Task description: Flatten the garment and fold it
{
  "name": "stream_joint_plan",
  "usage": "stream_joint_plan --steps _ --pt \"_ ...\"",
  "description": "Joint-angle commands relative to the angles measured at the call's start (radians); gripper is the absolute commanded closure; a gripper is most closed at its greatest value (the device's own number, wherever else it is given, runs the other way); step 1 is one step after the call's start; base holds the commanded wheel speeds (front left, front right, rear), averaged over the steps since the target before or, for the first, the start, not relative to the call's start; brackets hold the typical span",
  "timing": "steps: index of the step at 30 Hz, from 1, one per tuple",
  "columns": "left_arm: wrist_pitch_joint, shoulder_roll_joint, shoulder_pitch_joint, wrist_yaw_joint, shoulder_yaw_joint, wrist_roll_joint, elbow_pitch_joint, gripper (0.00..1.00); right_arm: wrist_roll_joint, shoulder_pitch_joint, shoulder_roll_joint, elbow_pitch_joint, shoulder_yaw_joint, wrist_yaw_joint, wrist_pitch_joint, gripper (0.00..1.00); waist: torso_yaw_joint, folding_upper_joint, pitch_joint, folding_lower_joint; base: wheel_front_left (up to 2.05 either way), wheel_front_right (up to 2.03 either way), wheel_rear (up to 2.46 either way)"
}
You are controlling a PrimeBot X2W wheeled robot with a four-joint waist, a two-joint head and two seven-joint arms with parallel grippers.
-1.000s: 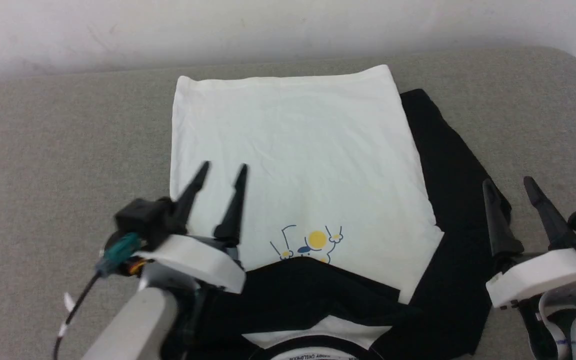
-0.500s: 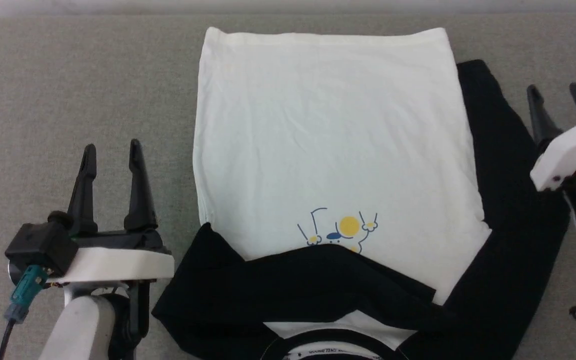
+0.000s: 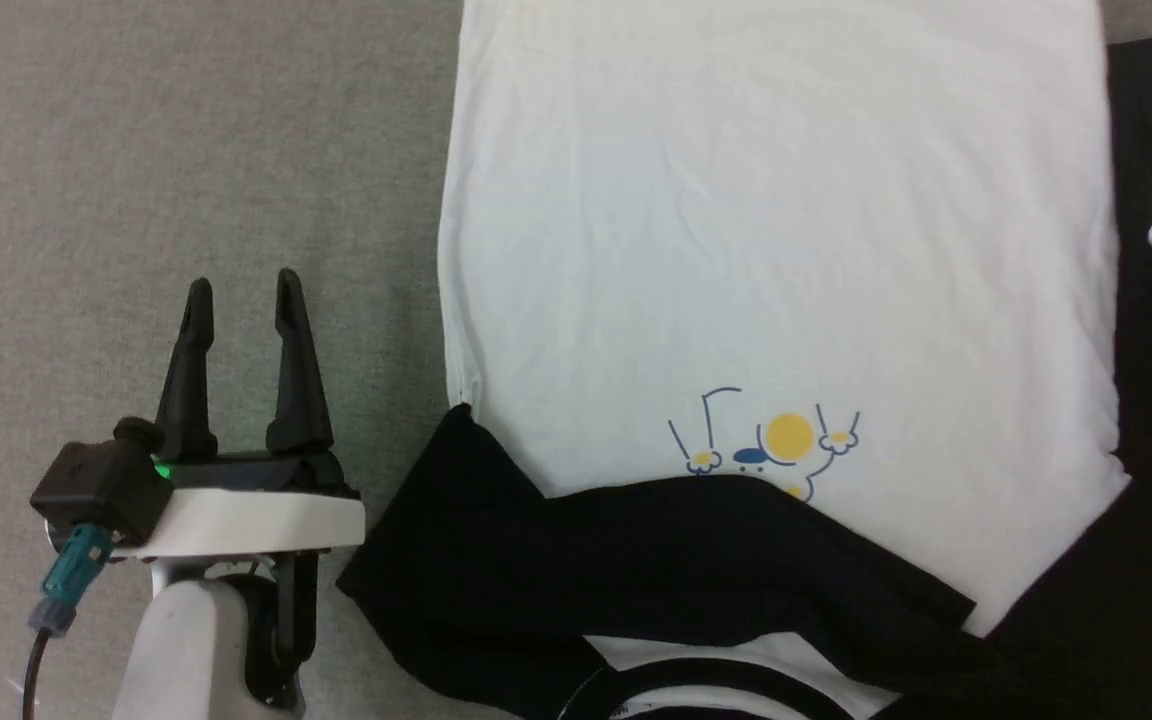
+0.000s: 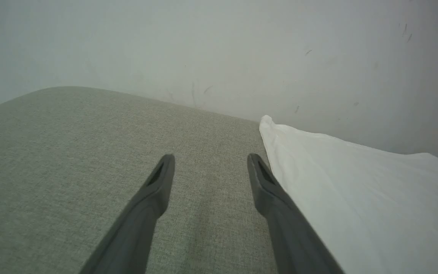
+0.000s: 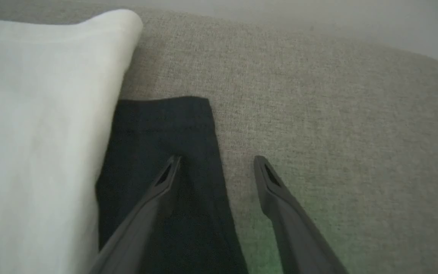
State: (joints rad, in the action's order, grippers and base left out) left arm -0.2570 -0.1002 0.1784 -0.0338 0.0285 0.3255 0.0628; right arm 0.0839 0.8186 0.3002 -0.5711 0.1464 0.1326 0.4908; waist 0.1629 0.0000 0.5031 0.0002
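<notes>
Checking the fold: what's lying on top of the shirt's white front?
A black sleeve lies across the white front of the shirt, covering the lower edge of the chest print and the fabric beneath.

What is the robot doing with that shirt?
A two-armed robot is folding a shirt spread on a grey padded surface. One black sleeve is already folded across the chest, reaching the little yellow print. The other sleeve lies out flat at the side. The left gripper is beside the shirt, over bare surface, and the right gripper hangs over the flat sleeve's edge. Both have open jaws and hold nothing.
</notes>
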Motion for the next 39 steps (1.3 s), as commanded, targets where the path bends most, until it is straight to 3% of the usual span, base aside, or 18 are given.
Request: stream_joint_plan --steps 1,2,3,5,6,9,12,19,29,37,39 --pt "-0.005 0.012 0.022 0.019 -0.018 -0.017 -0.010 0.00 -0.001 0.018 -0.002 -0.022 -0.011 -0.002 0.040 0.00 0.036 0.0000 0.038 -0.0002 0.00 0.00 0.00" --pt "-0.005 0.017 0.023 0.028 -0.026 -0.024 -0.015 0.00 0.009 0.023 -0.005 -0.030 -0.011 -0.002 0.066 0.00 0.035 0.0000 0.037 -0.0002 0.00 0.00 0.00" --pt "-0.005 0.021 0.023 0.036 -0.033 -0.030 -0.019 0.00 0.016 0.024 -0.005 -0.037 -0.018 -0.002 0.095 0.55 0.033 0.0000 0.035 -0.0002 0.00 0.00 0.00" --pt "-0.005 0.030 0.023 0.048 -0.045 -0.041 -0.027 0.00 0.030 0.016 -0.005 -0.038 -0.039 -0.002 0.142 0.93 0.027 0.0000 0.025 -0.0002 0.00 0.00 0.00" --pt "-0.005 0.033 0.020 0.053 -0.049 -0.045 -0.030 0.00 0.042 0.008 -0.006 -0.034 -0.042 -0.002 0.160 1.00 0.023 0.0000 0.018 -0.0002 0.00 0.00 0.00" --pt "-0.005 0.039 0.013 0.070 -0.065 -0.055 -0.050 0.00 0.066 -0.028 0.006 -0.008 -0.046 -0.002 0.176 1.00 0.006 0.0000 -0.010 -0.0002 0.00 0.00 0.00" --pt "-0.005 0.043 0.002 0.080 -0.074 -0.068 -0.062 0.00 0.071 -0.077 0.028 0.041 -0.010 -0.002 0.108 1.00 -0.008 0.0000 -0.051 -0.0002 0.00 0.00 0.00" --pt "-0.005 0.046 -0.069 0.090 -0.105 -0.101 -0.070 0.00 0.057 -0.263 0.032 0.196 0.153 -0.002 -0.022 1.00 -0.058 0.0000 -0.178 -0.0002 0.00 0.00 0.00" --pt "-0.005 0.048 -0.160 0.089 -0.131 -0.121 -0.057 0.00 0.051 -0.557 -0.078 0.655 0.301 -0.002 0.024 1.00 -0.118 0.0000 -0.299 -0.0002 0.00 0.00 0.00" --pt "-0.005 0.048 -0.195 0.093 -0.144 -0.130 -0.052 0.00 0.019 -0.657 -0.151 1.014 0.278 -0.002 0.098 1.00 -0.142 0.0000 -0.339 -0.0002 0.00 0.00 0.00" --pt "-0.005 0.048 -0.197 0.094 -0.144 -0.130 -0.052 0.00 0.023 -0.662 -0.154 1.049 0.259 -0.002 0.109 1.00 -0.143 0.0000 -0.340 -0.0002 0.00 0.00 0.00"
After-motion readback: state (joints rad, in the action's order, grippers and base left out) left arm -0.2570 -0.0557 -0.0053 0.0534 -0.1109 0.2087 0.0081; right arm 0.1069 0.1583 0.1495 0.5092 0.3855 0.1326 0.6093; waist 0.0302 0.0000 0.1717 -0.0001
